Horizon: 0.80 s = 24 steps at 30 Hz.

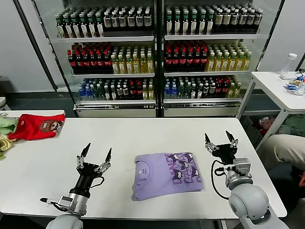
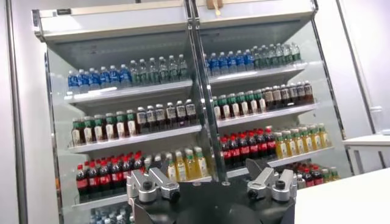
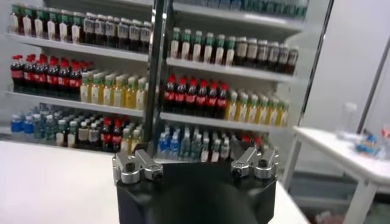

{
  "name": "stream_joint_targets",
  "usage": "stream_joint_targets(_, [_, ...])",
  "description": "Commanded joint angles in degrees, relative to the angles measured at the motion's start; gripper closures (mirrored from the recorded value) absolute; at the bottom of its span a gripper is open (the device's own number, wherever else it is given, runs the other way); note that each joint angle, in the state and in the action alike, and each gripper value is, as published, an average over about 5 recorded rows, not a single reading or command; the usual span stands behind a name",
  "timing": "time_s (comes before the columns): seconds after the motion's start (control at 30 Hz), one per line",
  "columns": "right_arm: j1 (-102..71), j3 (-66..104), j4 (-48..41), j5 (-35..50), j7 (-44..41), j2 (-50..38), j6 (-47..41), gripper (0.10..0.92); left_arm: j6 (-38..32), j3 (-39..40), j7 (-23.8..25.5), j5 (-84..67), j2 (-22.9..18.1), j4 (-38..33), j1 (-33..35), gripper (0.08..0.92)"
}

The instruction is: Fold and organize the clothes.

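The lavender T-shirt [image 1: 167, 174] lies folded into a rectangle on the white table [image 1: 157, 131], neck label and dark purple print facing up. My left gripper [image 1: 96, 151] stands to its left, fingers pointing up and spread open, holding nothing. To the right of the shirt my right gripper [image 1: 219, 137] also points up, open and empty. Neither gripper touches the shirt. Both wrist views look out at the drinks shelves, with only the jaw bases at the frame edge.
A red shirt with a brown print [image 1: 38, 126] and green and yellow garments [image 1: 5, 129] lie at the table's far left. An open-front fridge of bottles [image 1: 157, 52] stands behind. A second white table [image 1: 281, 88] with a bottle is at the right.
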Motion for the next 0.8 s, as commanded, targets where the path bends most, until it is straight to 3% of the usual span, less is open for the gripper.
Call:
stream_joint_targets(0.03, [-1.3,2.9,-2.8,-7.6,-4.8,-0.4,5.6,0.202,1.7,0.6,-3.1,2.5,-0.1,-0.8,0.5,0.177])
stream_joint_targets(0.43, [-0.2,2.8,-4.1,-16.5,-5.4,2.8,6.8,0.202,0.4,-1.4,-1.5,1.7,-0.6,-1.2,1.5,0.177])
stream_joint_targets(0.8, [0.0,2.6,-3.9,-20.7,-6.5,4.2,7.5,0.203,-1.1,-0.5,0.9,1.4,0.8,1.2,-3.3,0.177])
